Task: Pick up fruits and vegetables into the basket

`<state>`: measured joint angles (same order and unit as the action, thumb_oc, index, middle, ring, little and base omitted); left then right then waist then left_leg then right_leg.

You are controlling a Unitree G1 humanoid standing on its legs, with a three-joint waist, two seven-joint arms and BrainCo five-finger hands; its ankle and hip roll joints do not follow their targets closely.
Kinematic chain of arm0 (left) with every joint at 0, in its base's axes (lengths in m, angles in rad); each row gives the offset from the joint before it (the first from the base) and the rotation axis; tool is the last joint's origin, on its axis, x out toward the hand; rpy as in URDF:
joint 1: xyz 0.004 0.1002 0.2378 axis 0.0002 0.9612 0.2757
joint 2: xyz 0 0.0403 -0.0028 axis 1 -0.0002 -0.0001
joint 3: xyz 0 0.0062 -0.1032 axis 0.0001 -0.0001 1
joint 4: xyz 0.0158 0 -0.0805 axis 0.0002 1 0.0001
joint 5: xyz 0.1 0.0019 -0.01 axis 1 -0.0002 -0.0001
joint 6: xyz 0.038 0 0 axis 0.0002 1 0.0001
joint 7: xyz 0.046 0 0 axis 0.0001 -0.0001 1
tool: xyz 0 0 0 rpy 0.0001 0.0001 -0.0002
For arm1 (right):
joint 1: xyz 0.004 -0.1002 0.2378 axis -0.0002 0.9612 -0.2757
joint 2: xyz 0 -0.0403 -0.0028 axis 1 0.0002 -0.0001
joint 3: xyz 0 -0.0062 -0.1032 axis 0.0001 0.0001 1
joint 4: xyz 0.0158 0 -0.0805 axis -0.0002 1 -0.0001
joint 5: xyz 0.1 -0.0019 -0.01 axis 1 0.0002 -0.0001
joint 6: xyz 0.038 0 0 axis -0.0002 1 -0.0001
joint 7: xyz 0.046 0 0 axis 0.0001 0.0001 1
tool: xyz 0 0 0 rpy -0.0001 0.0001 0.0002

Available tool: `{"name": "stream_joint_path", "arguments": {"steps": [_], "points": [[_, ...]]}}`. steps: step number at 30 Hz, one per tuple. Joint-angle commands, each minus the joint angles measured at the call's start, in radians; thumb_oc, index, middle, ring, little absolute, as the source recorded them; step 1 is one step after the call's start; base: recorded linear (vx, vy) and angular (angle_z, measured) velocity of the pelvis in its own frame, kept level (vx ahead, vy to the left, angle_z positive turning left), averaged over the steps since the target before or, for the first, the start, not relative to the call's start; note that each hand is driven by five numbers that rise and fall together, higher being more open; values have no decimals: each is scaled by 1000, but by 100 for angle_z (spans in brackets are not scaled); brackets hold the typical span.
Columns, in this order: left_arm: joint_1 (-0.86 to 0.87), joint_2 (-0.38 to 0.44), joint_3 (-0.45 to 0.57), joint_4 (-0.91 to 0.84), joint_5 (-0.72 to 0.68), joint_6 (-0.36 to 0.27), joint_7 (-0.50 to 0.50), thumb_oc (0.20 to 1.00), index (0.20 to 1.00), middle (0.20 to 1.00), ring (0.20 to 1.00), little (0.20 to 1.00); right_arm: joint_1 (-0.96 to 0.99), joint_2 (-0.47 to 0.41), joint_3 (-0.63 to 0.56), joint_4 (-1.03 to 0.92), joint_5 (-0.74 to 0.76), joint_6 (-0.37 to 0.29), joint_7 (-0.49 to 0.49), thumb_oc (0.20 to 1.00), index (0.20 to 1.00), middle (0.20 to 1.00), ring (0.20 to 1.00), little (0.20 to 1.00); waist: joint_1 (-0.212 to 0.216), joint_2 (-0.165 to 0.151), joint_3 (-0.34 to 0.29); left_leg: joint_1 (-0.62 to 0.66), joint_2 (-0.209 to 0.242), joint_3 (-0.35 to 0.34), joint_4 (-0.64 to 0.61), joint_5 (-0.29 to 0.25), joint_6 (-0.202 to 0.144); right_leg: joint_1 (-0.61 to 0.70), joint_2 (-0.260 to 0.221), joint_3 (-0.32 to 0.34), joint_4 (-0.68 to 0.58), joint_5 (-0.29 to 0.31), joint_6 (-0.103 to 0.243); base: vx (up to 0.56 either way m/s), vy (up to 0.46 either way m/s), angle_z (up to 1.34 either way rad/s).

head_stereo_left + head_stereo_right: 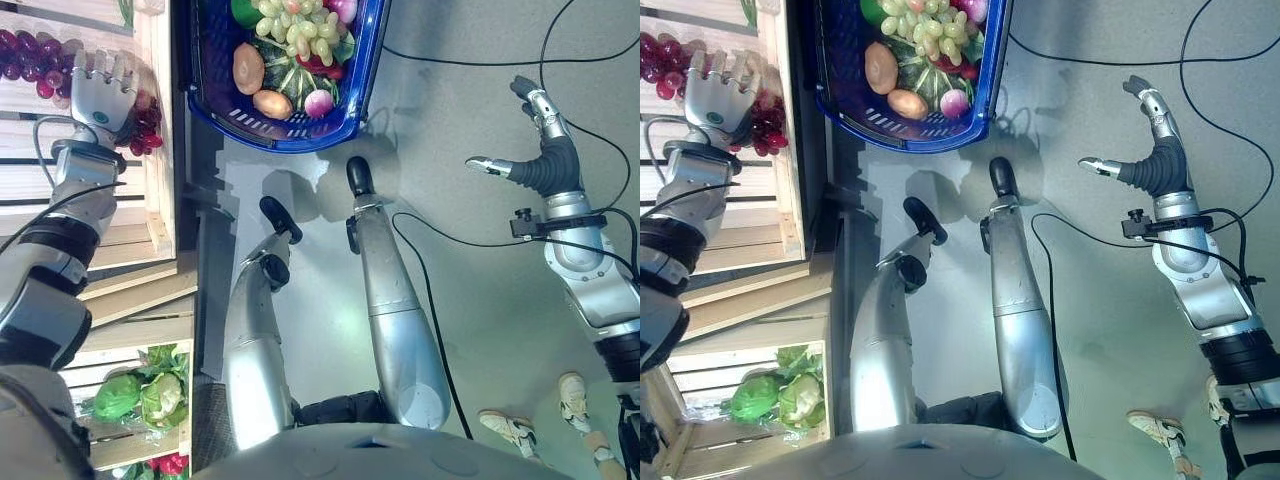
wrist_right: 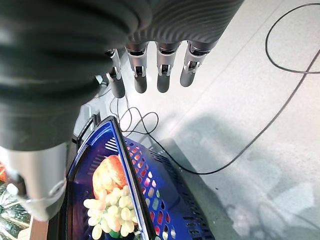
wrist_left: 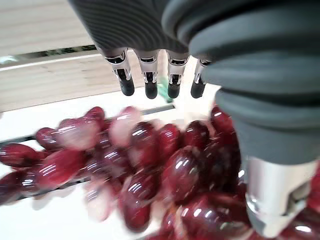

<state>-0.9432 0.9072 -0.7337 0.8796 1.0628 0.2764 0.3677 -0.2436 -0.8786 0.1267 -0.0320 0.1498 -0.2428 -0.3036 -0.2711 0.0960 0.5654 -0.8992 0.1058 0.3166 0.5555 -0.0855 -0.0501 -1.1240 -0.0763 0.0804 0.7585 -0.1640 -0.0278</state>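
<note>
Left robot hand, fingers straight, hovers over red grapes at the crate edge; right robot hand spread above open floor beside the basket.

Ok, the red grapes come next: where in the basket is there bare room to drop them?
The blue basket is open along its near-left side, beside the potato and the smaller one. The far right is crowded with green grapes. The left hand hangs open over the red grapes.
</note>
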Motion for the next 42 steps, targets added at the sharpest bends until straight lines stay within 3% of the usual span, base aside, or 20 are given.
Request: {"name": "stream_joint_path", "arguments": {"steps": [1, 9, 17, 25, 26, 27, 42], "points": [[13, 11, 8, 76, 21, 48, 27, 1000, 1000, 1000, 1000, 1000, -15, 6, -33, -6, 28, -56, -30, 1000, 1000, 1000, 1000, 1000, -38, 27, -45, -37, -39, 21, 39, -50, 30, 5, 35, -55, -34, 2, 62, 13, 5, -5], [-43, -22, -31, 151, -40, 80, -36, 1000, 1000, 1000, 1000, 1000, -65, -7, -19, 19, 65, -61, -27, 1000, 1000, 1000, 1000, 1000, -40, 24, -45, -94, -27, 21, 60, -47, 23, -50, 36, -48, -18, 3, 63, 1, 2, 0], [-54, -42, -41, 237, -114, 98, -24, 1000, 1000, 1000, 1000, 1000, -103, -11, -6, 42, 80, -64, -28, 1000, 1000, 1000, 1000, 1000, -39, 17, -45, -125, -23, 16, 62, -45, 18, -77, 36, -46, -23, 8, 66, -2, 7, -3], [-5, -64, -15, 279, -224, 154, -43, 1000, 1000, 1000, 1000, 1000, -107, -8, -1, 46, 85, -73, -31, 1000, 1000, 1000, 1000, 1000, -33, 7, -45, -130, -24, 6, 53, -42, 16, -75, 36, -48, -36, 15, 70, -14, 9, -4], [0, -65, -12, 282, -237, 153, -39, 661, 661, 661, 661, 661, -107, -7, -1, 46, 84, -73, -31, 1000, 1000, 1000, 1000, 1000, -33, 7, -45, -129, -25, 5, 51, -41, 16, -73, 36, -49, -38, 15, 70, 0, 0, 0], [12, -68, -5, 283, -260, 149, -26, 200, 200, 200, 200, 200, -105, -6, -1, 45, 82, -76, -33, 1000, 1000, 1000, 1000, 1000, -31, 7, -45, -127, -25, 5, 48, -39, 16, -70, 35, -50, -41, 16, 70, 0, 0, 0], [106, -66, 76, 252, -363, 149, 76, 200, 200, 200, 200, 200, -81, -3, -19, -1, 45, -74, -65, 1000, 1000, 1000, 1000, 1000, -12, 6, -45, -96, -39, -4, 21, -24, 17, -29, 34, -65, -69, 27, 72, -18, 3, 1]]}}
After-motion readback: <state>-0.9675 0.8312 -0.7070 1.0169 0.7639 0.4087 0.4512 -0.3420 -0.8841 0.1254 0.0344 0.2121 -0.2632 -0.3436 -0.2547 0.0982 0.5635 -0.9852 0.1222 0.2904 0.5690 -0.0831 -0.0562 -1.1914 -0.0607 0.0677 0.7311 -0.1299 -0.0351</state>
